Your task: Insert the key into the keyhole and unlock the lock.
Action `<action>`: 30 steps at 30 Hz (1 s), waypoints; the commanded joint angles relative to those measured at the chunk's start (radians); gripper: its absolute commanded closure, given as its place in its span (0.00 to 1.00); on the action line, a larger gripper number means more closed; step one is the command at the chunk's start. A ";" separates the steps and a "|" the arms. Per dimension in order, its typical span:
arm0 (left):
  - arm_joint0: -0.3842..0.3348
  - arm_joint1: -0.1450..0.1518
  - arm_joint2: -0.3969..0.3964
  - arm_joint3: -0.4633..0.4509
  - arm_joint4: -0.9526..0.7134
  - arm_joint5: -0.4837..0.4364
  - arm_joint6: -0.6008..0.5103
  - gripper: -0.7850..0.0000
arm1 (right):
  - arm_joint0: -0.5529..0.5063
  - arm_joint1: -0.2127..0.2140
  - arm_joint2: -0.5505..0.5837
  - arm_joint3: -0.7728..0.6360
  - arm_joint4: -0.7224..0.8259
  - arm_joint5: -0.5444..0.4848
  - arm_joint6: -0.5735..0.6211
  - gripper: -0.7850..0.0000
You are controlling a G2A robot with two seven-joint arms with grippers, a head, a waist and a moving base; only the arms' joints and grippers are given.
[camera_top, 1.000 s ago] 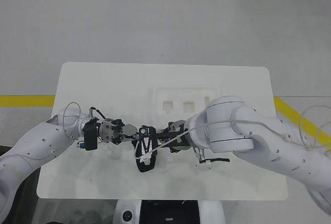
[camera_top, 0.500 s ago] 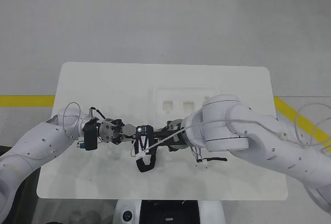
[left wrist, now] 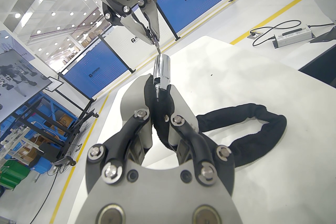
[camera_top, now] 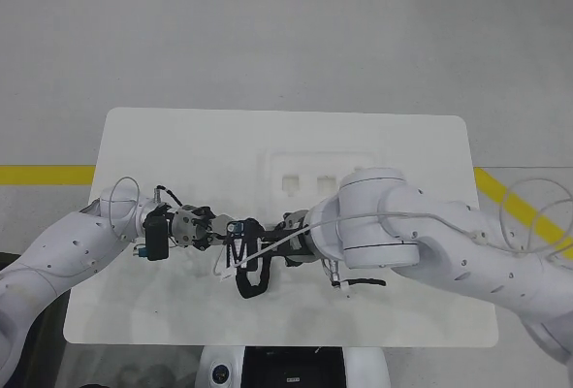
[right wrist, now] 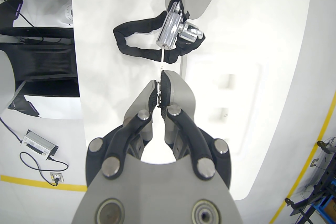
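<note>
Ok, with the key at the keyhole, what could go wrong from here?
The right gripper pinches the key at its head; an off-axis push could bend or slip the thin blade. The left gripper holds the lock cylinder where the black sleeve joins it, so the cylinder might pivot when pushed or turned.

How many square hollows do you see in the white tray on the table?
2. Both lie side by side in the tray: one hollow nearer the left arm, the other next to the right arm, which may hide more.
</note>
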State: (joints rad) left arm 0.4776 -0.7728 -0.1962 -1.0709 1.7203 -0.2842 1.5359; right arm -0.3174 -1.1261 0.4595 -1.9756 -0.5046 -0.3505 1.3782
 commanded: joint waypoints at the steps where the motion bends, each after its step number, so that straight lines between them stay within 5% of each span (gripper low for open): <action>1: 0.000 0.000 0.000 0.000 0.000 0.000 0.000 1.00 | 0.000 -0.004 -0.003 0.006 0.002 0.003 -0.003 1.00; 30: 0.000 0.000 0.000 0.000 0.000 0.000 0.000 1.00 | -0.095 -0.008 0.051 -0.024 -0.082 0.101 -0.048 1.00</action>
State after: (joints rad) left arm 0.4776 -0.7728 -0.1962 -1.0709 1.7203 -0.2842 1.5359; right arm -0.4081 -1.1344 0.5070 -1.9978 -0.5810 -0.2518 1.3337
